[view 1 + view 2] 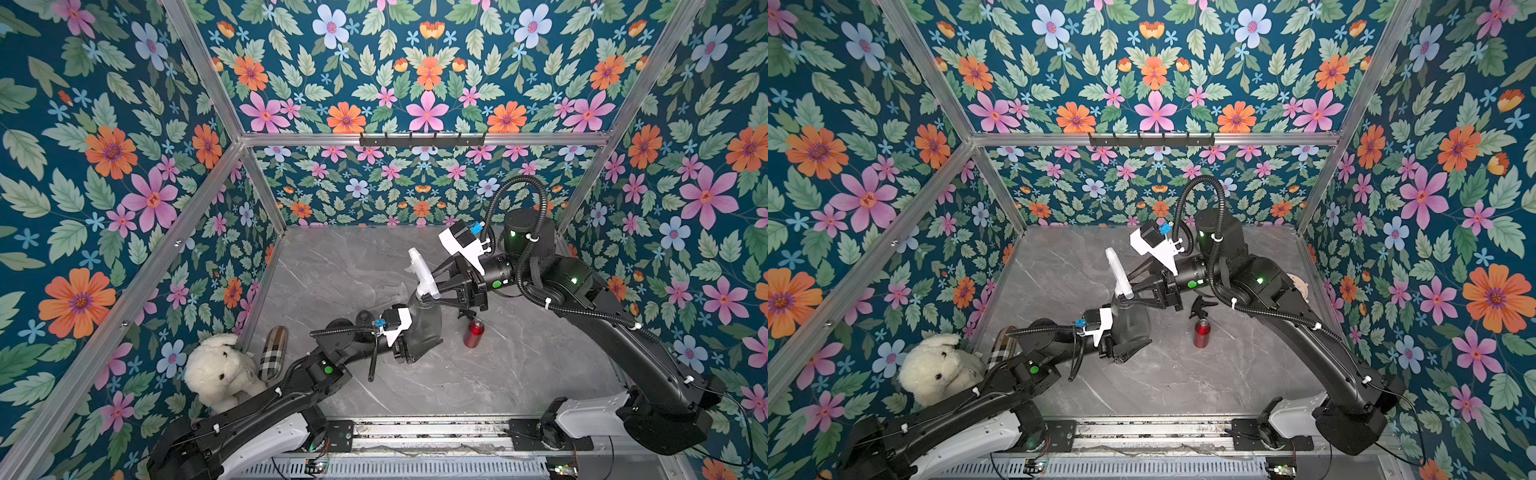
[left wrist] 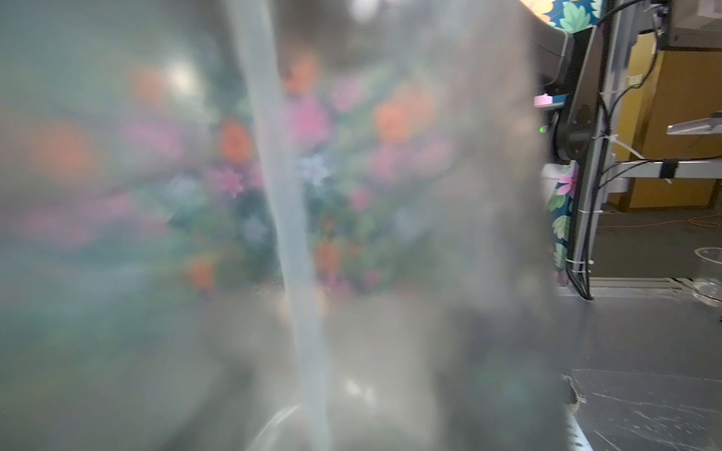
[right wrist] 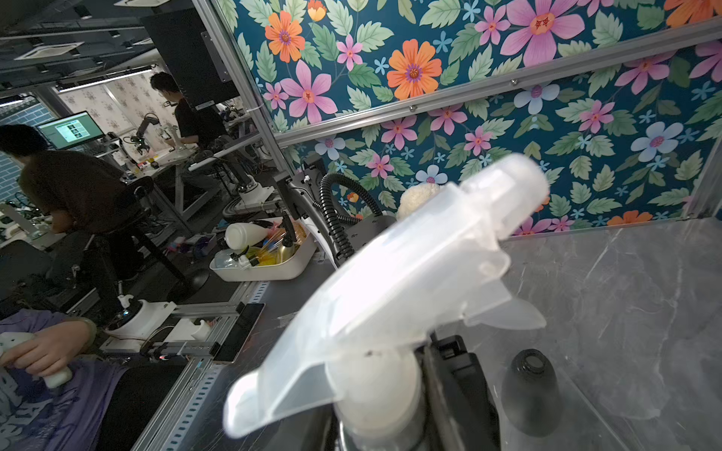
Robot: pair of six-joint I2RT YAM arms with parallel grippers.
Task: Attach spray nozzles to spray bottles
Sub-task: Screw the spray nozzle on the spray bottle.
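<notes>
- While the translucent whitish plastic trigger nozzle (image 1: 419, 270) is sitting on the neck of the smoky-grey pear-shaped plastic bottle (image 1: 430, 322), the right tool (image 1: 430, 287) is pinching its collar; screwing it down looks like the step in hand.
- The left tool (image 1: 419, 338) is clamping the bottle's belly over the middle of the grey marbled counter (image 1: 457, 382); it should be gripping firmly, so the bottle is not spinning with the collar.
- The thin dip tube (image 2: 289, 195) is running down inside the bottle; the collar should be turning square to the neck, avoiding cross-threading.
- The slim metallic red bottle (image 1: 1201, 332) and small black plastic nozzle (image 1: 1202, 305) are lying just beside the right arm; it should be keeping clear of them.
</notes>
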